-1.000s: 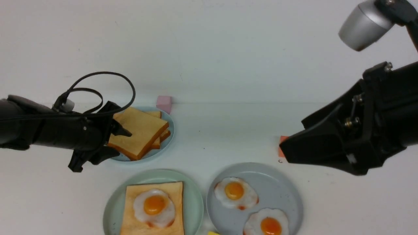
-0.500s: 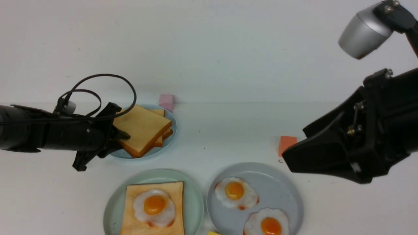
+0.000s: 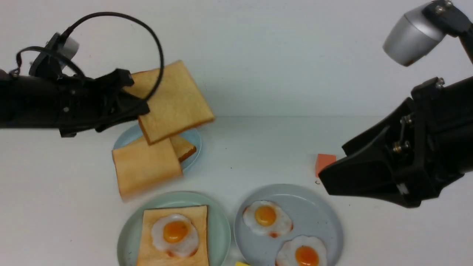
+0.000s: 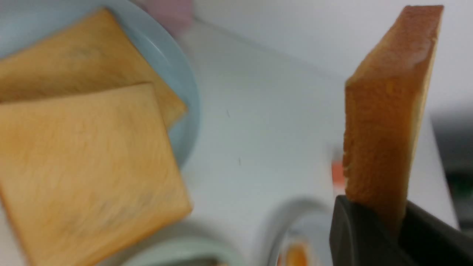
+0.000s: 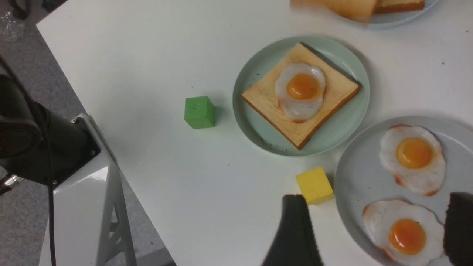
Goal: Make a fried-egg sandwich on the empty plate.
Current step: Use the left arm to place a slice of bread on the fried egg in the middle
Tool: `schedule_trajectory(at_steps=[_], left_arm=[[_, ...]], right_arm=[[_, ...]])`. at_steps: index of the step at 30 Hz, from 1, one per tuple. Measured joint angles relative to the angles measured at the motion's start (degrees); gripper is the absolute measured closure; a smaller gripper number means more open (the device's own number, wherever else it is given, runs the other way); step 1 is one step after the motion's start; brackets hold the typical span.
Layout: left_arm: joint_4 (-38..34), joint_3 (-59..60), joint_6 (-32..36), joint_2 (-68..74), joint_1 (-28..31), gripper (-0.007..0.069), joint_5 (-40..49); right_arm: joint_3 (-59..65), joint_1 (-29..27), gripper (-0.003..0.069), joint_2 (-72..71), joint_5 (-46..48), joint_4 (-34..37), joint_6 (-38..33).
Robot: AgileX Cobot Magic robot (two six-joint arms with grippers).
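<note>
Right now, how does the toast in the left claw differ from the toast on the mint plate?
Pose: the held toast hangs tilted in the air, pinched at one edge by the left claw. The plated toast lies flat on the mint plate.
Topping: the held toast is bare, while the plated toast carries a fried egg.
Shared: both are square, golden-brown slices with darker crust.

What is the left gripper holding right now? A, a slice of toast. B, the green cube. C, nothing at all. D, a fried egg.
A: the left gripper is clamped on one edge of a toast slice, which hangs in the air above the light-blue plate.
</note>
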Motion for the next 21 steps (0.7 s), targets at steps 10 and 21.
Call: schedule_trajectory(at_steps=[10,21], left_arm=[[12.6,0.0,-3.3,3.9,0.0,0.0555,4.5],[18.1,5.1,0.2,13.1,0.0,0.0555,13.8]], right_arm=[[0.0,0.0,0.0141,0.0,0.0,0.9,0.0],[0.0,0.0,0.0141,0.0,0.0,1.0,0.0]])
